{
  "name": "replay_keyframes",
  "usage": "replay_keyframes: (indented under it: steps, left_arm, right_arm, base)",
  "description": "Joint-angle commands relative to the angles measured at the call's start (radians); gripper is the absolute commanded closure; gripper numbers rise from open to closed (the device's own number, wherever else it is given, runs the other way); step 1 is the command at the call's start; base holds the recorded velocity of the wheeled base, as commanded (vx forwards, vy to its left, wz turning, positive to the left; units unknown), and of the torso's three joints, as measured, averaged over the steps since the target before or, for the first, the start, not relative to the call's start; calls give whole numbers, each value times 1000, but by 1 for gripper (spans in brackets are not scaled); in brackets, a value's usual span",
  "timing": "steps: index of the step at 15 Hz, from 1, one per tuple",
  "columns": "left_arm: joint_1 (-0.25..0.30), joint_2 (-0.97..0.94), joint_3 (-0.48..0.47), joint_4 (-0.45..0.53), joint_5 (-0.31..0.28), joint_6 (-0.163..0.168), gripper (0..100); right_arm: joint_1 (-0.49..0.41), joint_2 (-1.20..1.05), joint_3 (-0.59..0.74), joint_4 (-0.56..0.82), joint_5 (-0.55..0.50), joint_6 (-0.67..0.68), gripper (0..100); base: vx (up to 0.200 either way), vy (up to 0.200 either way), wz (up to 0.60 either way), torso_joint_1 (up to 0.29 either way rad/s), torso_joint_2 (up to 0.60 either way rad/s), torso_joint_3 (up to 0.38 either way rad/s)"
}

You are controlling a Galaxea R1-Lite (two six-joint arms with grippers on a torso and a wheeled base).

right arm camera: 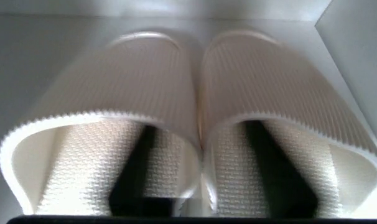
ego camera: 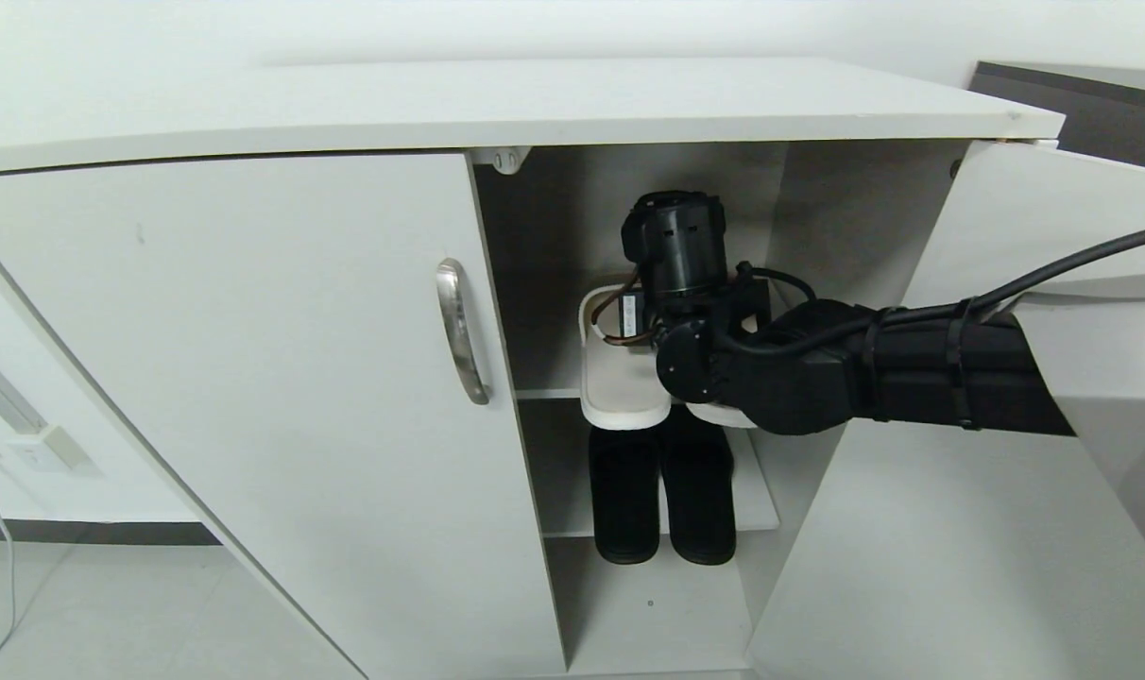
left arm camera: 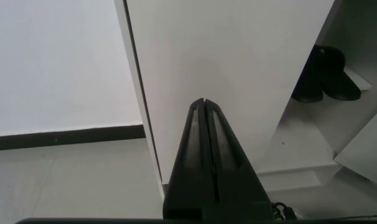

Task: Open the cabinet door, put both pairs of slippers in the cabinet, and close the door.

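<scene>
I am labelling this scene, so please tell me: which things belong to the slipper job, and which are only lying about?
Belonging to the job: white slippers, black slippers, cabinet, open cabinet door.
Just lying about: wall socket, cable.

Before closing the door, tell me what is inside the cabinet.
The black slippers lie on the lower shelf, white slippers at the upper shelf. The right arm covers the white pair's far ends and the space behind.
</scene>
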Motion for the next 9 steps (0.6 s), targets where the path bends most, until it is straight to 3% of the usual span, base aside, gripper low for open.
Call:
replay_keyframes:
  steps: [1,9]
  left_arm:
    - [0,1,0,1,0,0,100]
    - [0,1,0,1,0,0,100]
  right_arm:
    - [18,-43,59,-1,-3,0,0]
    - [112,-334,404,-40,-9,49,0]
  base:
    - [0,0,0,0,0,0]
    - [0,0,0,0,0,0]
